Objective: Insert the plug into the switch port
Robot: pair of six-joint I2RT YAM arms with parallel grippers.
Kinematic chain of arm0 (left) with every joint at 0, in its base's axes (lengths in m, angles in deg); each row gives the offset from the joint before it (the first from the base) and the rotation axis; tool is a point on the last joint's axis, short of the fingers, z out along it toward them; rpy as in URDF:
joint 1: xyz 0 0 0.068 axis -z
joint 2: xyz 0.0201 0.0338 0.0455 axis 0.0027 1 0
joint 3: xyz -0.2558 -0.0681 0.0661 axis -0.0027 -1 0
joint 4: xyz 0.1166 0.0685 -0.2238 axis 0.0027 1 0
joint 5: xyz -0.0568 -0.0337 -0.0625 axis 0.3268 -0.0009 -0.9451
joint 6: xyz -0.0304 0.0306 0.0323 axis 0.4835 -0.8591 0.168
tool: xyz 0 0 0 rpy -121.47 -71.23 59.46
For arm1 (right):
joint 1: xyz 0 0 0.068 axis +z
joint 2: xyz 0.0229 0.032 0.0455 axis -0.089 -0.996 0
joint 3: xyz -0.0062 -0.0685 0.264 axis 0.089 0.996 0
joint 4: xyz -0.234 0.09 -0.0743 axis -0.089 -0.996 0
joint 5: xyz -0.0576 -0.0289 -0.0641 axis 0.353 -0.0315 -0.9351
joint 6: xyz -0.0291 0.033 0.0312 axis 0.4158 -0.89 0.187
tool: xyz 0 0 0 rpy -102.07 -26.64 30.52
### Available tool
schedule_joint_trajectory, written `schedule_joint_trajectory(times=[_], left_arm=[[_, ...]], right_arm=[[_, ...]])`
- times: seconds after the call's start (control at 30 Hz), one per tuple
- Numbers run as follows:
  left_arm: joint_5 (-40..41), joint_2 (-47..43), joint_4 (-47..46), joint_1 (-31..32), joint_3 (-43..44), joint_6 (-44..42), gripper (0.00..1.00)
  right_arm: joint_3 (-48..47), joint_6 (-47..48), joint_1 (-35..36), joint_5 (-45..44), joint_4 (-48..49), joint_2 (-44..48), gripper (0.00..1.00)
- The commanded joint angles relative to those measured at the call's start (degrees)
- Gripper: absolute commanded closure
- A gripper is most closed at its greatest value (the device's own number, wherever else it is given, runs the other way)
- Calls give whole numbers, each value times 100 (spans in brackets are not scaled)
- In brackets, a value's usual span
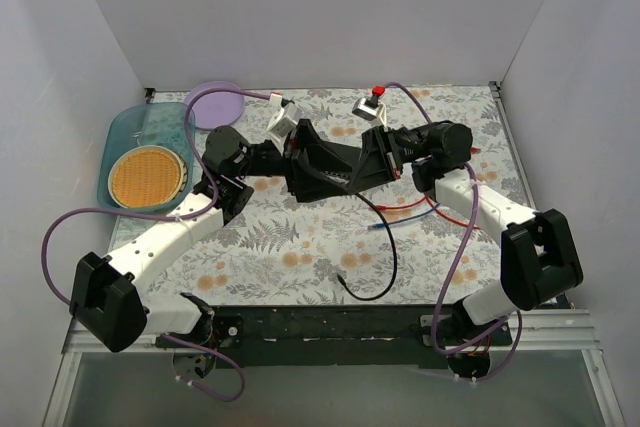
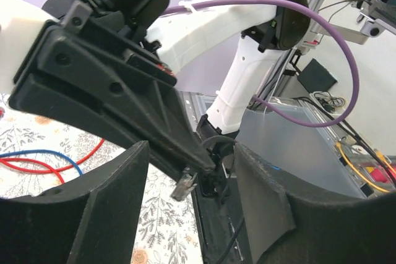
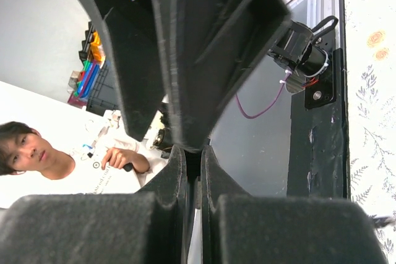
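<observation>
My right gripper (image 1: 350, 175) is shut on the black cable (image 1: 390, 257) just behind its clear plug (image 2: 184, 185). The plug sticks out of the right fingertips, above the flowered table. In the right wrist view the right gripper (image 3: 193, 153) has its jaws almost touching. My left gripper (image 1: 328, 162) is open and empty. Its two fingers (image 2: 93, 214) stand wide apart on either side of the right gripper's tips and the plug. The two grippers meet above the middle of the table. The flat black switch does not show in any view.
A purple plate (image 1: 213, 104) and a teal tray (image 1: 128, 137) holding a woven orange disc (image 1: 146, 176) sit at the back left. A small white camera with a red part sits on my right gripper's wrist. Red and blue wires (image 1: 420, 209) lie at the right.
</observation>
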Motion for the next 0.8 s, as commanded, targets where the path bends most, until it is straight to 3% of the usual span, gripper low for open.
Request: schedule_joint_trajectory(times=[0.0, 0.2, 0.23, 0.33, 0.5, 0.53, 0.57, 0.6, 0.67, 0.77], left_arm=[[261, -130, 206, 20, 7, -225, 50], [199, -42, 189, 20, 7, -226, 69], [182, -33, 154, 20, -1, -217, 80], [225, -68, 84, 20, -36, -155, 100], [287, -121, 171, 20, -45, -181, 100], [313, -156, 276, 20, -45, -269, 100], [383, -156, 338, 20, -37, -322, 100], [410, -182, 399, 20, -45, -366, 100], [506, -226, 654, 20, -28, -558, 100], [665, -288, 979, 11, 7, -796, 100]], right_arm=[[-148, -76, -22, -87, 3387, 257, 99], [-165, -94, -31, -105, 3387, 310, 99], [-174, -94, -40, -113, 3387, 318, 99], [-192, -112, -49, -122, 3378, 327, 99], [-209, -129, -84, -87, 3378, 362, 96], [-218, -147, -84, -44, 3387, 362, 89], [-210, -147, -92, -17, 3396, 371, 70], [-192, -129, -92, 9, 3387, 423, 61], [-174, -85, -92, 114, 3369, 494, 45], [-174, -59, -110, 290, 3299, 591, 29]])
